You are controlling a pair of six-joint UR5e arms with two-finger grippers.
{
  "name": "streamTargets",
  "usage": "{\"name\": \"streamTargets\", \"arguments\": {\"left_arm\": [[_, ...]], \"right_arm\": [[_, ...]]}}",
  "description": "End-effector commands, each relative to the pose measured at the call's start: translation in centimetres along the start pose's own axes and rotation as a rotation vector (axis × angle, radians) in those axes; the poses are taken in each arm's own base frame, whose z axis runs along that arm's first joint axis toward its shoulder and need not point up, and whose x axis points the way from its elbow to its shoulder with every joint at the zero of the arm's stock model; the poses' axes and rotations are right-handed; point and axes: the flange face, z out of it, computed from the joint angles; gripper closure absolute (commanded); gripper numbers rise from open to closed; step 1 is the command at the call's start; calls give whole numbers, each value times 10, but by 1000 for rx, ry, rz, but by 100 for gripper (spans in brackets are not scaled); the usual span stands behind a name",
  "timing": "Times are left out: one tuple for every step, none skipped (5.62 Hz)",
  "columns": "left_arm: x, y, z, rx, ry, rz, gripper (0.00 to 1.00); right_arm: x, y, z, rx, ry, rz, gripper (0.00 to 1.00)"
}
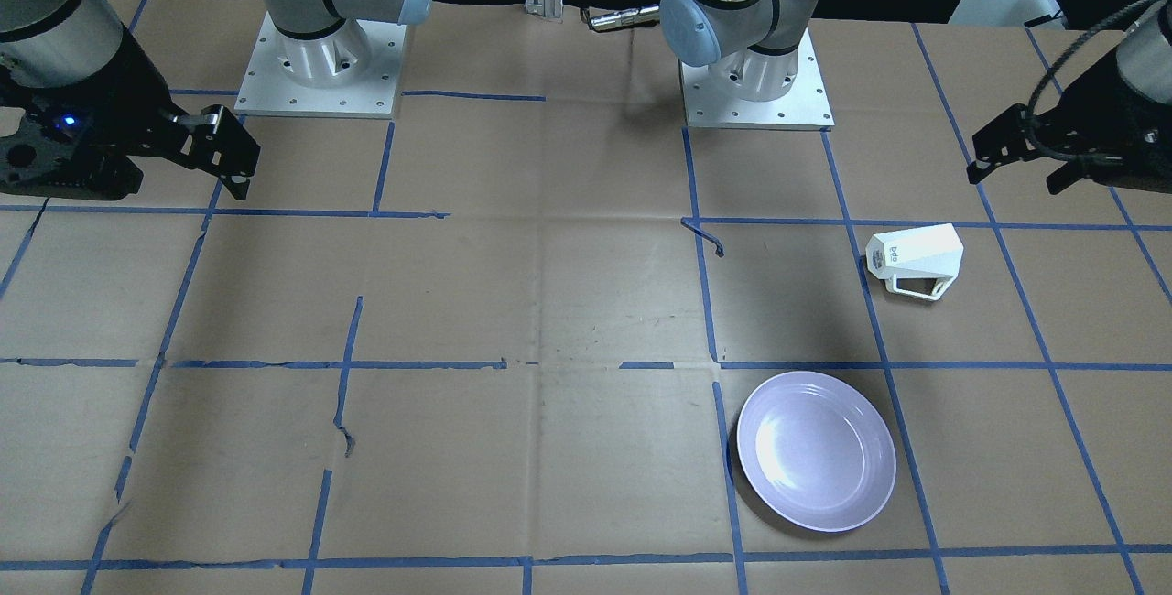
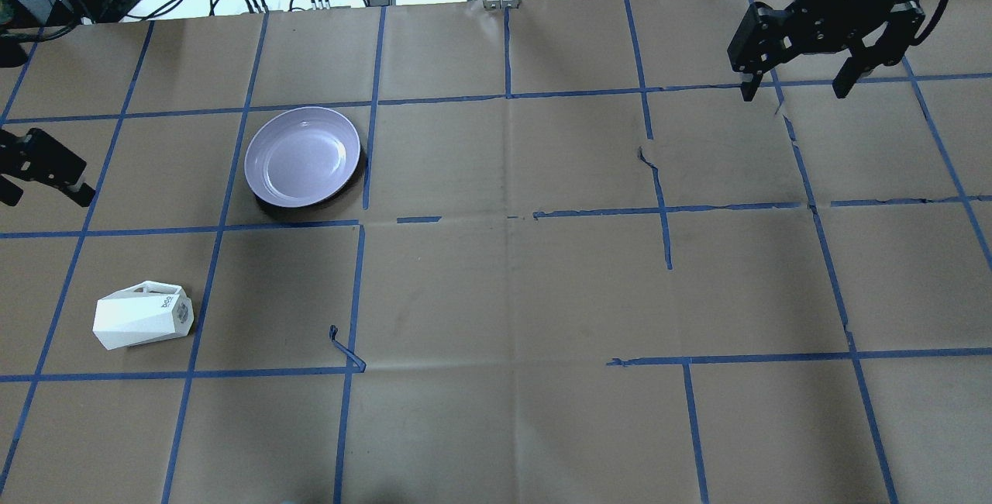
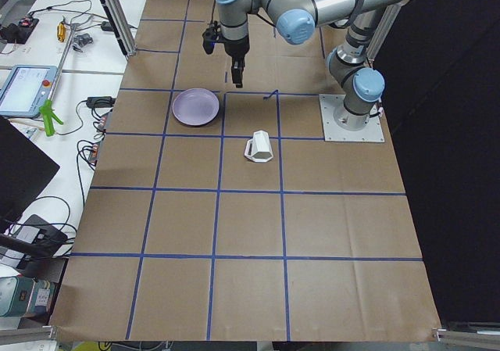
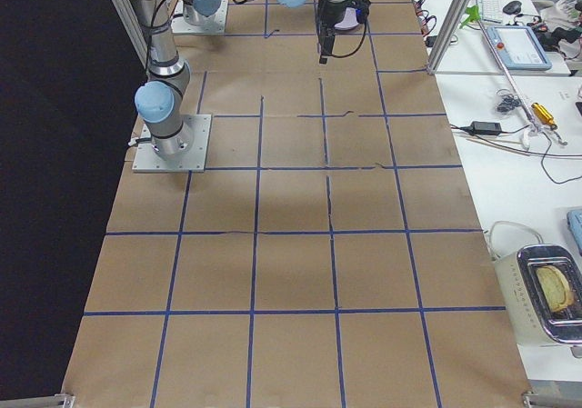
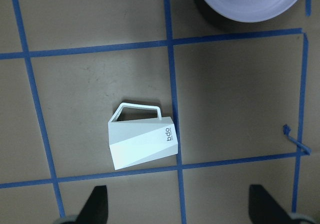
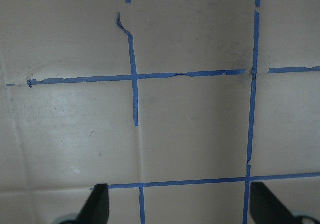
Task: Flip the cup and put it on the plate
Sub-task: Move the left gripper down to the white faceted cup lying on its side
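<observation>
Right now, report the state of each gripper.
Left gripper: open, holding nothing; the cup lies on the table in its camera's view.
Right gripper: open, holding nothing.

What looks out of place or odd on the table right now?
The white faceted mug lies tipped on its side on the brown paper, apart from the lavender plate, which holds nothing. A strip of blue tape nearby is curled loose from the grid line.
</observation>
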Motion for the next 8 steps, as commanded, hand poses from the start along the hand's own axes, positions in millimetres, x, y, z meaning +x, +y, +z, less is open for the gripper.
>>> {"name": "streamTargets", "arguments": {"left_arm": [[-83,21,35,40,149,-58,2],[-132,27,67,93,278,-133,2],[-160,28,98,152,400,-130,2],[-195,35,137,196,500,-125,2],[-210,45,173,187,605,-71,2],[-217,47,204,230,713,-25,2],[-212,48,233,214,823,28,2],[-205,50,248,199,905,60,2]], "right_arm": [[0,0,0,0,0,0,0],[0,0,0,0,0,0,0],[0,0,0,0,0,0,0],[0,0,0,0,0,0,0],[0,0,0,0,0,0,0],[0,0,0,0,0,0,0],[0,0,0,0,0,0,0],[0,0,0,0,0,0,0]]}}
